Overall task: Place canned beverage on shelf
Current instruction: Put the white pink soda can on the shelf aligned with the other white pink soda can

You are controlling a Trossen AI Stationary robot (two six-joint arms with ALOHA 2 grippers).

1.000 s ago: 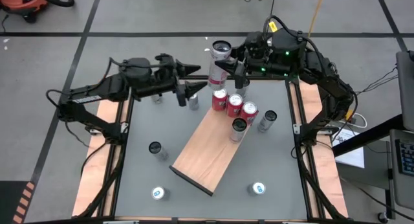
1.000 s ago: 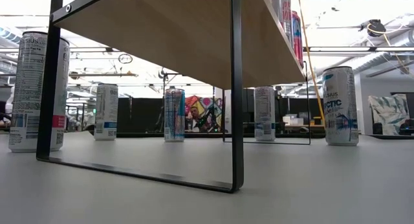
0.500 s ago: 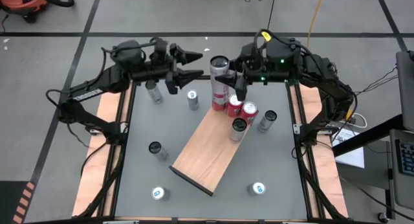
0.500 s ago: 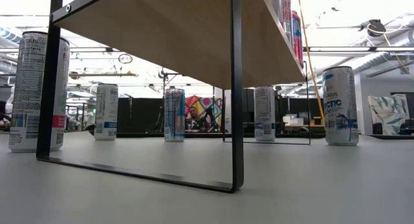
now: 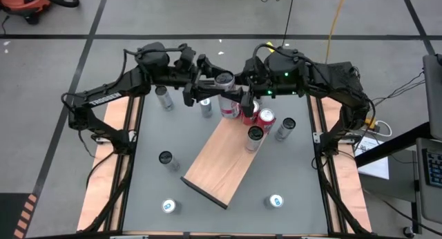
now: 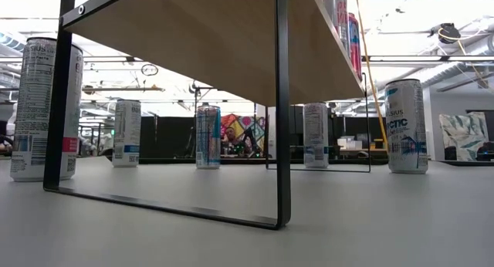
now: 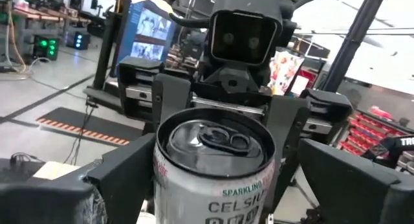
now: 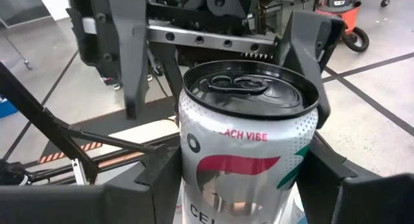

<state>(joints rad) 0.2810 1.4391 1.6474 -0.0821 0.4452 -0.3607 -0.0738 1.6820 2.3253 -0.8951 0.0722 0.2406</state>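
Right gripper (image 5: pixel 242 95): fingers pinched on a tall silver can (image 5: pixel 226 94), held upright over the far end of the shelf (image 5: pixel 221 156), beside three red cans (image 5: pixel 252 113). Left gripper (image 5: pixel 202 94): spread wide, its fingers flanking the same can, apparently not touching. A handover is judged to be in hand; the can should be kept upright and released only once gripped. The can's base and the contact points are hidden.
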